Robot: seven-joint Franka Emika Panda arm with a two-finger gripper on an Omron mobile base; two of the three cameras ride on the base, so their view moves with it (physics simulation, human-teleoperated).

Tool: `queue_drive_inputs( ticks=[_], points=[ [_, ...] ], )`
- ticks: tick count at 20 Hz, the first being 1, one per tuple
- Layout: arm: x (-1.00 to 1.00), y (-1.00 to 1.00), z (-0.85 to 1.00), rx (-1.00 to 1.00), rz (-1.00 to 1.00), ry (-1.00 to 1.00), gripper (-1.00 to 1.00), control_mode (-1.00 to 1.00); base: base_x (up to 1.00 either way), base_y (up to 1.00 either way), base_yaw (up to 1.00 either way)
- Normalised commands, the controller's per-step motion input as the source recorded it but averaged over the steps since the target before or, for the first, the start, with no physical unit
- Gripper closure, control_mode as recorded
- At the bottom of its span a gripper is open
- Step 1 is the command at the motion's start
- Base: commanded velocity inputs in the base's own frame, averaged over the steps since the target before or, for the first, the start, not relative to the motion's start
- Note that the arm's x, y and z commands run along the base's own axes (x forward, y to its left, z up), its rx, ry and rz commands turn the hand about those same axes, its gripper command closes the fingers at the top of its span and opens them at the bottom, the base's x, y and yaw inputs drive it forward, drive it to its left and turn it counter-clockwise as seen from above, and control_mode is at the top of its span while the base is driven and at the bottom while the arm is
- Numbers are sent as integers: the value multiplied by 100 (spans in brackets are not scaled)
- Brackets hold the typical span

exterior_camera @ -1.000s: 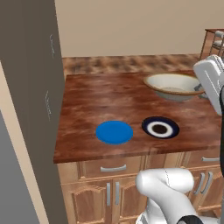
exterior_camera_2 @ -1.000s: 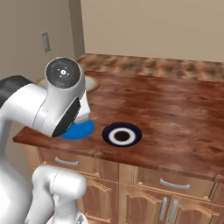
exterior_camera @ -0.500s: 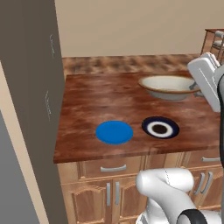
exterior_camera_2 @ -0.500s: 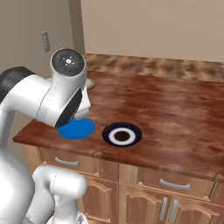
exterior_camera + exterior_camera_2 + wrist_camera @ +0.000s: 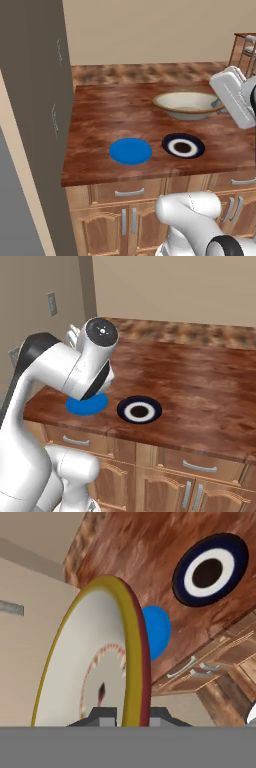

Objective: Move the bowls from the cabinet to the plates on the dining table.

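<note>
While the dining table (image 5: pixel 100 155) spread across the middle of both base views, its right part was cut off at the frame edge in the left base view. The arm was seen bent over the table, its wrist at the right edge of the left base view and hiding part of the blue plate (image 5: pixel 87 405) at centre left of the right base view. The cream bowl (image 5: pixel 189 104) was held at upper right above the table, its right end hidden behind the gripper. The ringed plate (image 5: pixel 183 146) lay bare just right of the blue one. The gripper (image 5: pixel 128 714) was pressed together on the bowl's rim, fingertips barely discernible.
</note>
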Motion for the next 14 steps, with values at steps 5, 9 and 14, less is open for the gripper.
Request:
queue_drive_inputs(
  ticks=[5, 9, 14],
  points=[
    [5, 2, -16, 0, 15, 0, 100, -100, 0, 0, 0],
    [0, 14, -15, -2, 13, 0, 100, -100, 0, 0, 0],
    [2, 28, -3, -2, 8, -1, 100, -100, 0, 0, 0]
  ],
)
